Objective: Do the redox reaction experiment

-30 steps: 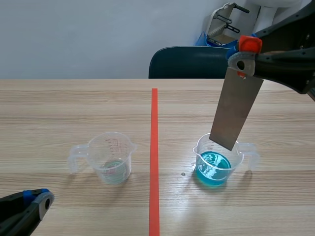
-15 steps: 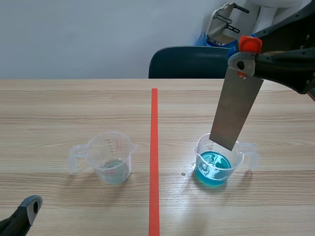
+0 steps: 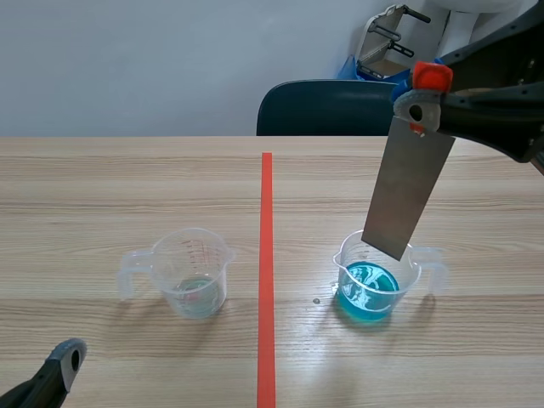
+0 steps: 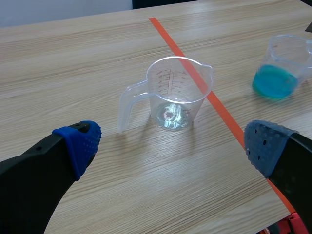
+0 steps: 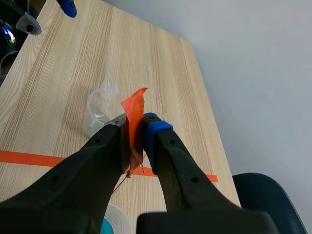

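Currently on your bench, itemised:

1. Metal strip: grey, flat, hanging tilted. Its lower edge is at the mouth of the blue-liquid cup; you cannot tell whether it reaches the liquid. Its orange-taped top is pinched tight between the fingers of your right gripper, raised above the table.
2. Blue-liquid cup: clear, handled, standing to the right of the red tape line.
3. Clear cup: handled, almost nothing in it, standing left of the line and well apart from item 2.
4. Left gripper: low, fingers spread wide, holding nothing, with the clear cup ahead of it.
5. Chair: behind the table.
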